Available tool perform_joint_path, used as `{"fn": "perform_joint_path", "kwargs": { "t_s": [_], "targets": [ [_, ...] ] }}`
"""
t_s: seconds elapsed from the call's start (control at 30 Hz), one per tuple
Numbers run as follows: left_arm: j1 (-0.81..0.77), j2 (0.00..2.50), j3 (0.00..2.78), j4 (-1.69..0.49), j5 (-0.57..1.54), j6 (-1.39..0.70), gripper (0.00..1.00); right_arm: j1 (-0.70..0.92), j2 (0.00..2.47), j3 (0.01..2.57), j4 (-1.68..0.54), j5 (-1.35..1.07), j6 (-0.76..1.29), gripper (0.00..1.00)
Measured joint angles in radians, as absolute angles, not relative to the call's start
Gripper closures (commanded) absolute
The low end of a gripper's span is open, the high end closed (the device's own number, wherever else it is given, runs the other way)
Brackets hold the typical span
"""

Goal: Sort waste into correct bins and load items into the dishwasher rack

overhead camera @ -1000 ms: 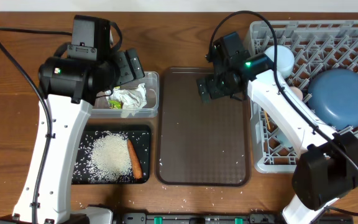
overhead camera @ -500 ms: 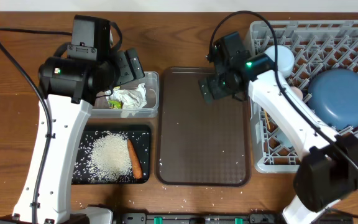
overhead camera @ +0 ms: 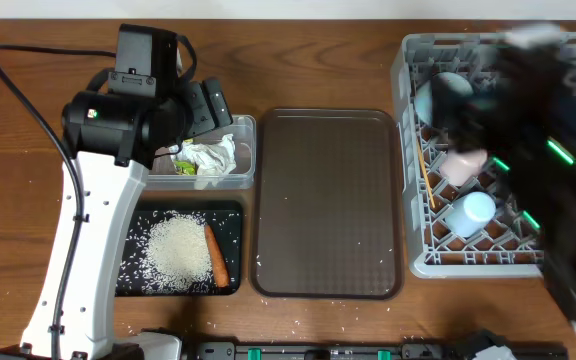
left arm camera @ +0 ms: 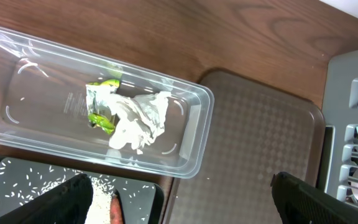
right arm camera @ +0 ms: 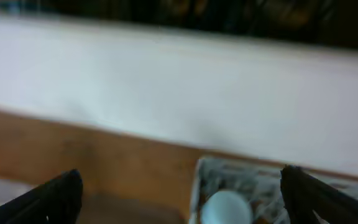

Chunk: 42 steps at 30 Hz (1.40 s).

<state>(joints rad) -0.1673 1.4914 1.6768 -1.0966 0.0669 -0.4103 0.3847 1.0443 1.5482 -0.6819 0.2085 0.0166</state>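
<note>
Inside the shallow black rectangular tray (overhead camera: 224, 214), the small orange carrot (overhead camera: 217, 257) lies by the loose white rice grains (overhead camera: 176, 250), its long side running back to front, a bit slanted. The left gripper (left arm camera: 182, 184), fingers spread wide, hangs above the crumpled white-and-green wrapper (left arm camera: 129, 116) in the clear rectangular plastic tub (left arm camera: 18, 38). The blurry right gripper (right arm camera: 179, 182) has its fingers far apart too.

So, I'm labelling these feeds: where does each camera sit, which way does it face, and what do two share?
Overhead: above the table, facing down on tub, brown tray and rack; left arm clear, right arm blurred.
Left wrist: above the tub, facing down at the wrapper; own fingers at bottom corners.
Right wrist: high, facing the wall; own fingers show.
Shared: overhead and left wrist both show the wrapper.
</note>
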Motion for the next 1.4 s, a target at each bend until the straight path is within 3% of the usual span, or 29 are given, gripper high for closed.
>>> {"fn": "perform_joint_path", "kwargs": {
  "t_s": [0.47, 0.7, 1.23, 1.4],
  "targets": [
    [-0.167, 1.491, 1.677, -1.096, 0.067, -0.41, 0.06, 0.258, 0.374, 1.09, -0.679, 0.242, 0.015, 0.01],
    [-0.167, 1.491, 1.676, -1.096, 0.067, -0.41, 0.06, 0.192, 0.145, 0.782, -0.557, 0.243, 0.061, 0.01],
    [-0.167, 1.491, 1.677, -1.097, 0.067, -0.41, 0.06, 0.113, 0.015, 0.158, 0.082, 0.239, 0.36, 0.01],
    [-0.167, 1.491, 1.676, -1.097, 0.067, -0.41, 0.06, 0.11, 0.013, 0.068, 0.11, 0.236, 0.385, 0.01]
  ]
}}
